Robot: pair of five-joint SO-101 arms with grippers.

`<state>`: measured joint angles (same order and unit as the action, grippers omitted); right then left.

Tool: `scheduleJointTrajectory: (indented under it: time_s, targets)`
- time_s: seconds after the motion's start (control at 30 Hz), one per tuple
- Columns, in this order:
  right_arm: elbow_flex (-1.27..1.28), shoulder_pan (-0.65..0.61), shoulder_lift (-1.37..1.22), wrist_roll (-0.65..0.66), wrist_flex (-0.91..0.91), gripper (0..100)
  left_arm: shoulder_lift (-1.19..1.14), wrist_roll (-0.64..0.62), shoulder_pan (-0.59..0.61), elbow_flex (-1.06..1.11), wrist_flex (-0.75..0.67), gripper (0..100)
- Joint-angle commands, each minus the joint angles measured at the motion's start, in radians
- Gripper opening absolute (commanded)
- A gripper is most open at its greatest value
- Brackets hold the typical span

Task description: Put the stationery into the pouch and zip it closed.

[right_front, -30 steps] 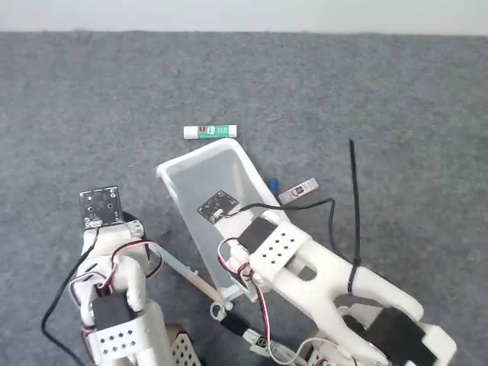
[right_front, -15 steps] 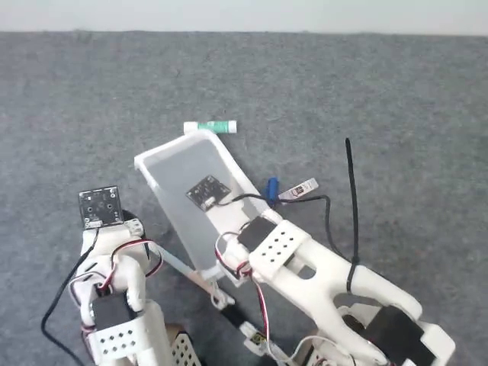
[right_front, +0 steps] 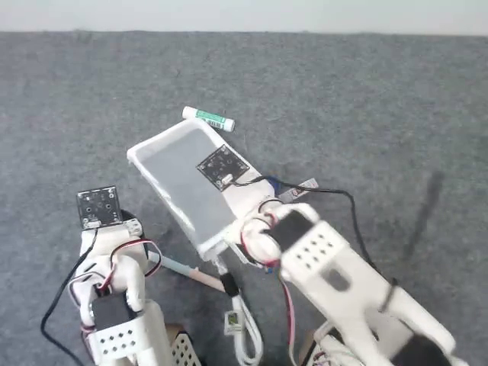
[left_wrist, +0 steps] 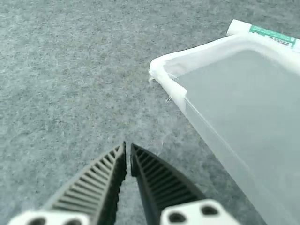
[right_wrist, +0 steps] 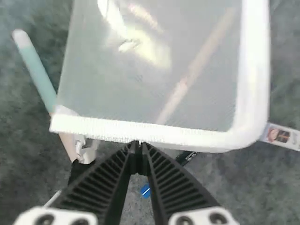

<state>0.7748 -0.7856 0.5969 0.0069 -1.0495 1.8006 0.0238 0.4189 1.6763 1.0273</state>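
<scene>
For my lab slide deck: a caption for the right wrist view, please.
Right pincer pinching the white-trimmed edge of the translucent plastic pouch on grey carpet.

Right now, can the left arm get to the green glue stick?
Probably, but not straight ahead. The left gripper is empty with its jaws shut, and a corner of the pouch lies between it and the glue stick, so it would have to pass over or around that corner.
</scene>
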Motion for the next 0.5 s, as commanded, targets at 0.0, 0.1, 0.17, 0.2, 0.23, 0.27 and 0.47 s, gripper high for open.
scheduleJointTrajectory:
  time_s: [0.0,0.1,0.17,0.2,0.23,0.27,0.47]
  targets:
    - [-0.026,-0.024,0.143,-0.014,-0.042,0.9,0.014,-0.002,0.000,-0.033,-0.026,1]
    - [-0.026,-0.085,0.176,-0.014,-0.074,1.0,0.014,-0.002,0.000,-0.033,-0.026,1]
    - [-0.025,-0.120,0.176,-0.015,-0.074,1.0,0.014,-0.002,-0.002,-0.033,-0.026,1]
    - [-0.015,-0.139,0.176,-0.015,-0.073,1.1,0.014,-0.002,-0.002,-0.033,-0.026,1]
    - [-0.003,-0.159,0.176,-0.015,-0.067,1.1,0.014,-0.002,-0.003,-0.031,-0.026,1]
    - [0.011,-0.180,0.176,-0.017,-0.065,1.1,0.014,-0.002,-0.003,-0.030,-0.026,1]
    - [0.040,-0.286,0.174,-0.175,-0.064,2.5,0.014,-0.002,-0.005,-0.028,-0.026,1]
